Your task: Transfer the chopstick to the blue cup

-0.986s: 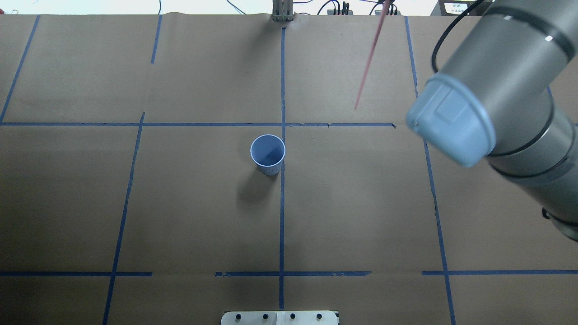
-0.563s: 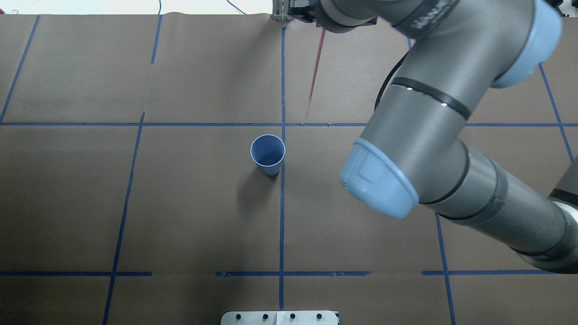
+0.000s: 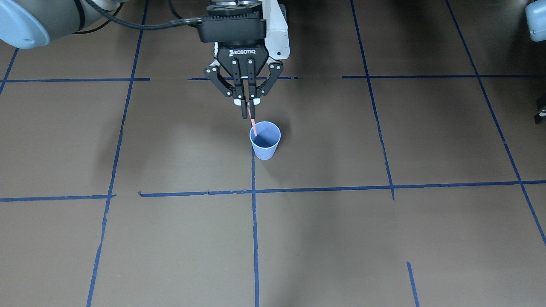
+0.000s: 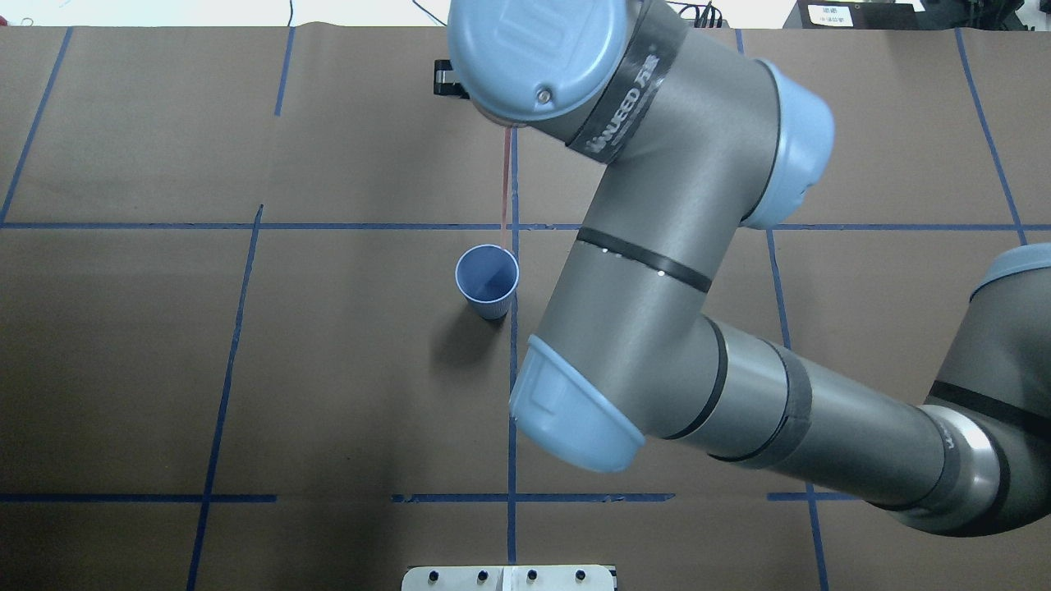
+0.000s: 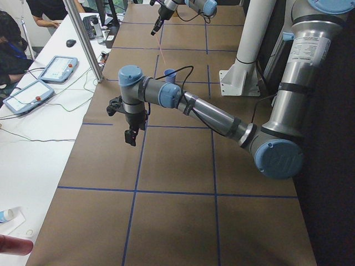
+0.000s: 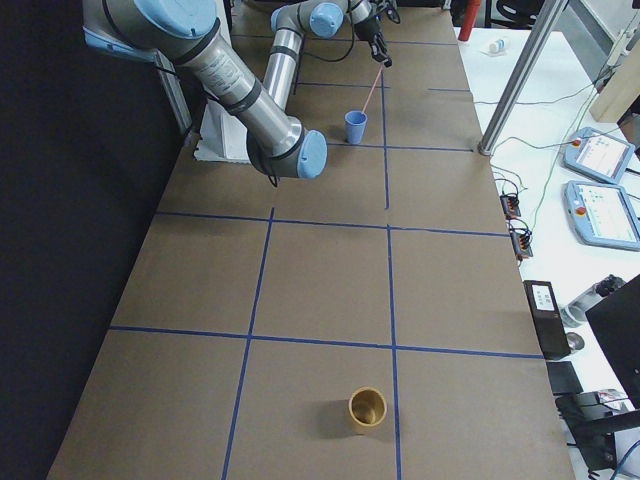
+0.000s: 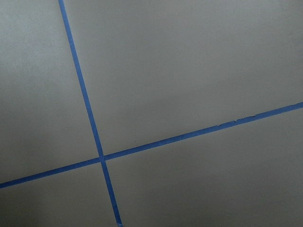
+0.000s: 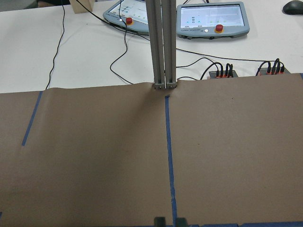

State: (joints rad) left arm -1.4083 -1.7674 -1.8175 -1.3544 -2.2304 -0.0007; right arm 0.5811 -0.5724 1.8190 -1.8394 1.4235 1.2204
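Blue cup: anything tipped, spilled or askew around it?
Nothing stands out. The blue cup stands upright, and the right tool holds the chopstick pointing down, its lower tip at the cup's mouth.

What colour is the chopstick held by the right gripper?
The chopstick is pale pink, clearest in the front-facing view.

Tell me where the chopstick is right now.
In the front-facing view the chopstick hangs near table centre, pinched between the jaws of the right gripper, its lower tip at the mouth of the blue cup beside the middle tape line.
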